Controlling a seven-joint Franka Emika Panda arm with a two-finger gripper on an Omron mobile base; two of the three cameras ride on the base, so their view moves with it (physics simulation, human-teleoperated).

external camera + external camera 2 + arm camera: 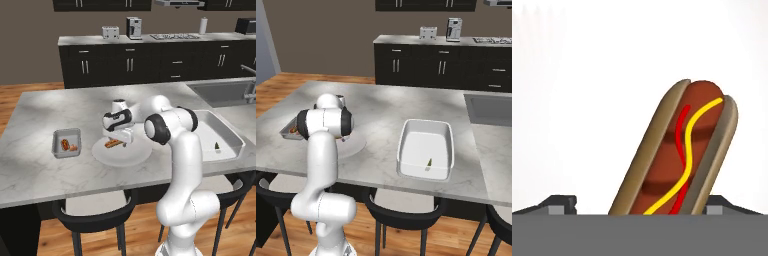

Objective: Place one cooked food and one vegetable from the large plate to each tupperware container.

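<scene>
Grey container (66,142): at far left of the island counter (30,170) in the left base view, small and rectangular, already holding two small reddish-orange pieces too small to name.
Large plate (122,155): round, white, flat, just right of the grey container, near the counter's front edge.
Hot dog (679,155): lying on the large plate, seen in the left base view as a small brown strip (113,143); in the hand view, a brown bun around a dark red sausage with a red and a yellow wavy stripe, tilted from lower left to upper right.
Gripper (120,139): lowered over the plate, jaws spread wide, one dark tip on each side of the hot dog's near end, nothing held.
White container (425,149): well to the right of the plate, large and deep, holding one small greenish piece near its front wall.
Handling, as a judgement: probably light; soft bun likely to dent under a hard squeeze; rounded sides may roll or slip.
Where to grip, as a judgement: across the bun's short width, near mid-length, with gentle closing.
</scene>
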